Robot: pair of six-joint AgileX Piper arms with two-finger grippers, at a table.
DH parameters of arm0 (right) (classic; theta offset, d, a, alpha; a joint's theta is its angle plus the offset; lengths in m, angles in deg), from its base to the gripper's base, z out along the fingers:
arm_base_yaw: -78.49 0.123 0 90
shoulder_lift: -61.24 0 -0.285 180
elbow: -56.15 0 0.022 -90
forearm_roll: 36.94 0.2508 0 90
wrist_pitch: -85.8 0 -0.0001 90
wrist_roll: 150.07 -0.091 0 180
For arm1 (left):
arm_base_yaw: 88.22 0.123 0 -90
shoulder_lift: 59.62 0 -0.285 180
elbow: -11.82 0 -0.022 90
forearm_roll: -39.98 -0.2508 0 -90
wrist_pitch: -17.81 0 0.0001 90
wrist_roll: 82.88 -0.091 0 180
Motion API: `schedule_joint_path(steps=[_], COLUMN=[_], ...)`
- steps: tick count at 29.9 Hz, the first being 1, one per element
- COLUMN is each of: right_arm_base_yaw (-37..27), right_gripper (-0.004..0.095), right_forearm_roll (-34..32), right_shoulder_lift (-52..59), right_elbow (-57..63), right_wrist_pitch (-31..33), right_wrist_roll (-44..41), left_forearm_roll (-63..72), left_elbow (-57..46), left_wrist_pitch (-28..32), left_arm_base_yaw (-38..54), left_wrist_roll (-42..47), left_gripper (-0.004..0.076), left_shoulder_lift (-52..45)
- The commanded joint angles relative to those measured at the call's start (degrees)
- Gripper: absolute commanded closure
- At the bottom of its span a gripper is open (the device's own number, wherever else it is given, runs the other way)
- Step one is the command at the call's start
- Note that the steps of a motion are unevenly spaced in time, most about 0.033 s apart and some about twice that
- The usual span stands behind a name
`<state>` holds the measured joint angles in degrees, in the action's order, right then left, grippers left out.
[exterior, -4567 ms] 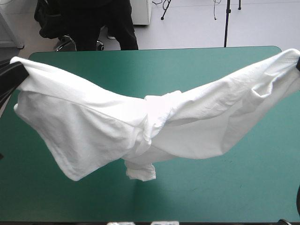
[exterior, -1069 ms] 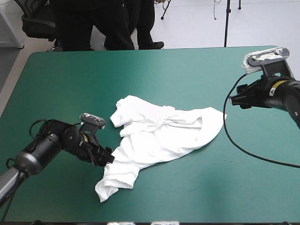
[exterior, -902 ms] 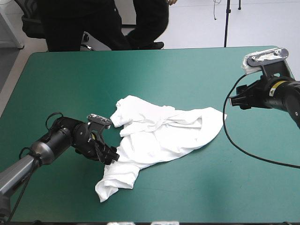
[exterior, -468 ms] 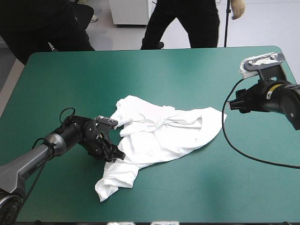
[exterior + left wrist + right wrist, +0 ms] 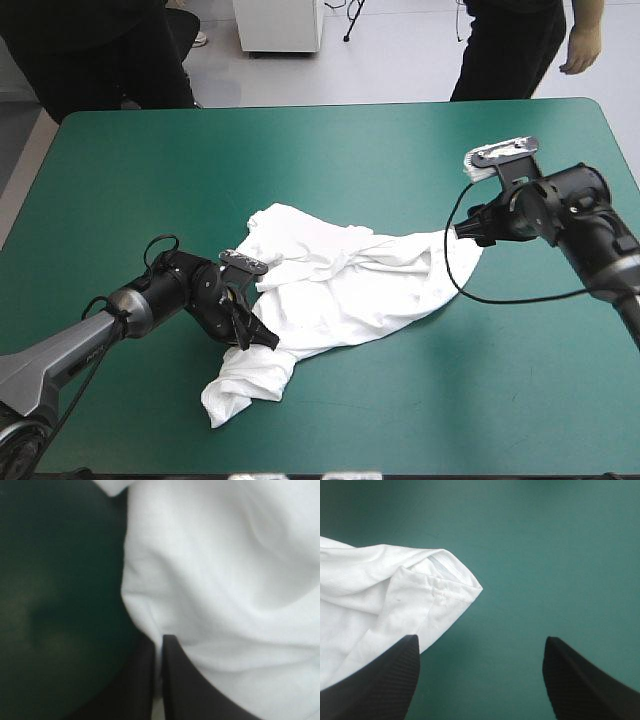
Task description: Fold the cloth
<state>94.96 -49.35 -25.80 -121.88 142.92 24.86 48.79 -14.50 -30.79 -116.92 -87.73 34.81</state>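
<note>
1. A white T-shirt lies crumpled on the teal-green table, a little below the centre of the high view.
2. Its long axis slants across the frame, from a bunched tail at lower left up to a blunt end right of centre.
3. The left hand sits low at the shirt's left edge, lower left of centre. Its black fingers are all but closed, with a thin fold of white cloth pinched between them, so it is grasping the shirt.
4. The right hand is right of centre, at the shirt's right end. Its fingers stand wide apart and hold nothing.
5. In the right wrist view, a hemmed corner of the shirt lies on the table just ahead of the right hand, nearer one finger than the other.
6. Each hand is nearest its own end of the slant. The coming move likely depends on the right hand: the corner lies just ahead of it, toward frame left, so a short advance and a squeeze should take it.
7. The shirt is not yet spread flat, so the folding itself seems not to have begun.
</note>
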Motion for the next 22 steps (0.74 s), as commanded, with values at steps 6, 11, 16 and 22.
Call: schedule_joint_path(steps=[6,11,16,22], right_arm_base_yaw=[-1.89,-4.58,-6.26,-6.40], right_gripper=[0.0260,0.0260,0.0260,0.0323], right_forearm_roll=[-1.47,2.87,7.14,10.28], right_shoulder_lift=[-13.59,-18.86,-21.73,-25.51], right_elbow=[-1.57,-2.27,-2.75,-2.75], right_wrist_pitch=[-5.49,-7.15,-8.89,-8.32], right_wrist_roll=[-0.94,0.94,3.45,5.07], left_forearm_roll=[4.99,4.99,4.99,4.99], left_elbow=[0.75,0.75,0.75,0.75], left_wrist_pitch=[0.34,-0.46,-0.74,-1.22], left_arm_base_yaw=[-0.91,-0.91,-0.91,-0.91], left_wrist_roll=[0.94,1.14,1.14,1.14], left_gripper=[0.0733,0.0733,0.0733,0.0733], left_shoulder_lift=[-0.53,-0.53,-0.53,-0.53])
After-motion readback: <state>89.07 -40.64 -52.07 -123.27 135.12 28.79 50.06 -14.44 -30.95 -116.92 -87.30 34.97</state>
